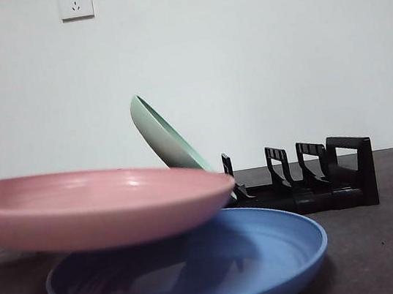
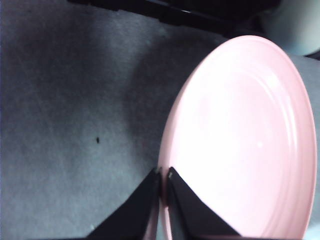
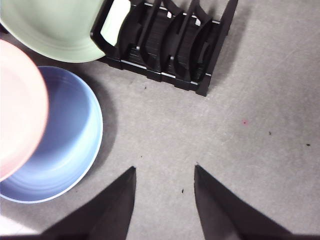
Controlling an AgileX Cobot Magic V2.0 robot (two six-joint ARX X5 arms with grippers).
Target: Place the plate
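My left gripper is shut on the rim of a pink plate and holds it level in the air. In the front view the pink plate hovers above a blue plate that lies flat on the table. A green plate leans in a middle slot of a black dish rack. My right gripper is open and empty above bare table, to the side of the rack and the blue plate.
The dark grey table spreads around the rack. A white wall with a socket stands behind. The rack's other slots hold nothing.
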